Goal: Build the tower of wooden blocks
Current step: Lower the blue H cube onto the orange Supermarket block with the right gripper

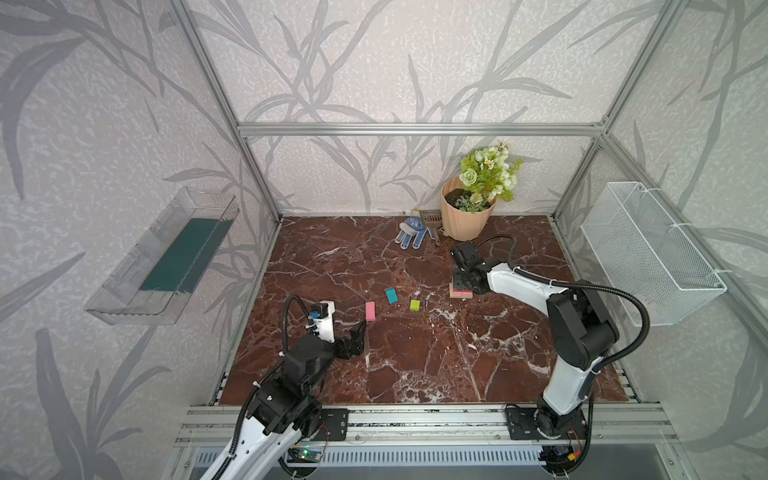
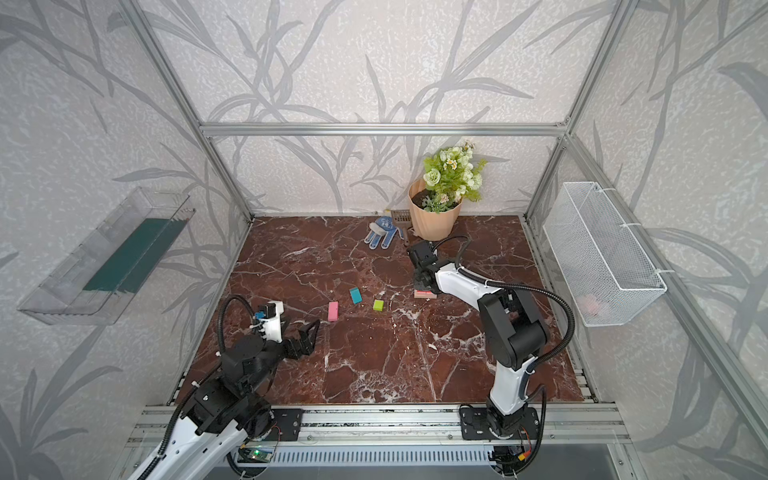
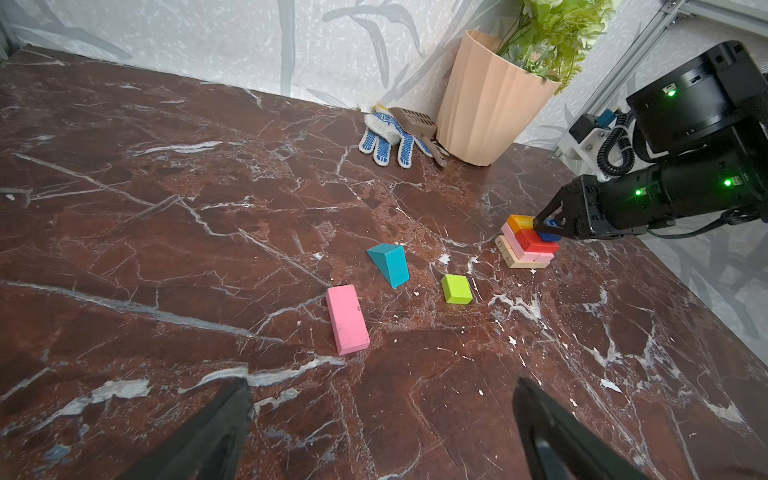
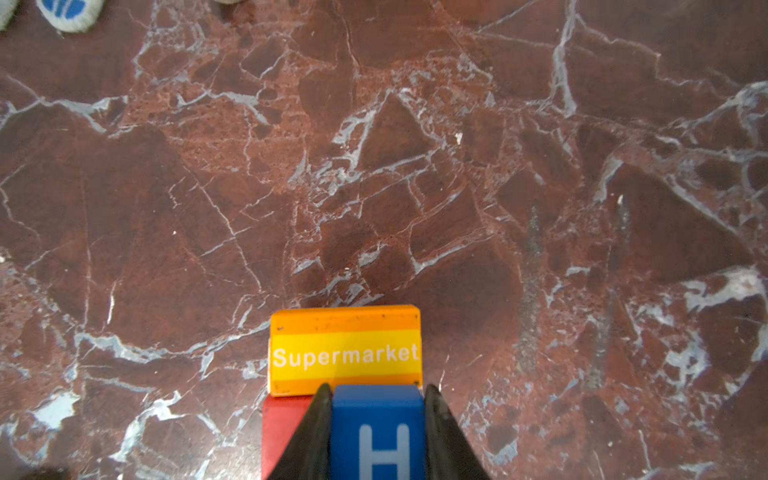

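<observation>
Black tapered fingers of the right gripper [image 4: 378, 388] fill the near edge of the right wrist view, clamped on the flanks of the blue cube [image 4: 382, 440], whose white H faces up. Just ahead of the fingertips lies the orange block [image 4: 345, 351], printed "Supermarket", its long axis running across the line of the fingers; the cube's front face looks touching it or nearly so. A red block [image 4: 282, 428] shows beneath, beside one finger. From the left wrist view the tower [image 3: 525, 249] stands on the far right part of the marble-patterned table [image 3: 166, 208], well in front of the ribbed peach flowerpot [image 3: 486, 108]: tan blocks at the base, pink above, then red, with orange and blue sharing the top. Whether the cube already rests on the red I cannot tell. If it does, the next move is likely to part the jaws and rise straight, since they spread along the orange block's long face and any drag could shove it. All pieces are smooth painted wood with crisp edges, so they slide easily. The left gripper [image 3: 382, 384] hangs empty with jaws wide apart, nearer to the loose pieces: a flat pink block [image 3: 347, 319] whose long axis points roughly away from it, a teal wedge [image 3: 390, 264], and a lime green block [image 3: 456, 289].
</observation>
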You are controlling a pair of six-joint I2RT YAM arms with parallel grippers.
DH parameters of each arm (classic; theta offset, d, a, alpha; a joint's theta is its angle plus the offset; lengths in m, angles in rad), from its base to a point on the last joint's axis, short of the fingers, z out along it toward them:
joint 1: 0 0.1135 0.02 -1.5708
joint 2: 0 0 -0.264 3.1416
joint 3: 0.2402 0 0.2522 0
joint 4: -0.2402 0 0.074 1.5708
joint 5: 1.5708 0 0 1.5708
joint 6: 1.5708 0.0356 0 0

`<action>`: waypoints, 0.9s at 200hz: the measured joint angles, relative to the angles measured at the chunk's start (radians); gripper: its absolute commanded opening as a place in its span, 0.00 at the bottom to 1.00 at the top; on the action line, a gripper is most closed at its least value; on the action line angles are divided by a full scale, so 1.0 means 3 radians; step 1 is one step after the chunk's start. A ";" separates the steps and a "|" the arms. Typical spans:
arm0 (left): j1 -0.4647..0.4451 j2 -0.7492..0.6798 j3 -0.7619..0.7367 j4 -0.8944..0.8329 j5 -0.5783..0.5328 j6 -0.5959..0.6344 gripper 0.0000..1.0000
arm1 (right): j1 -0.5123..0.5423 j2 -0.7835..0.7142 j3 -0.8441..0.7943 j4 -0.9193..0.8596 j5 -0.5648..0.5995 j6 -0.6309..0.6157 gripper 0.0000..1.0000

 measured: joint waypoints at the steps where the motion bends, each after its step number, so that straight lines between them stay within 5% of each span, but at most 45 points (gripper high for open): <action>1: 0.0000 0.0000 0.0000 0.0000 0.0000 0.0001 0.99 | 0.0000 -0.0001 0.0000 0.0000 0.0000 0.0000 0.15; 180: 0.0000 0.0000 0.0000 -0.0001 -0.0009 0.0001 0.99 | -0.0006 0.0181 0.0309 -0.0051 -0.0001 -0.0042 0.15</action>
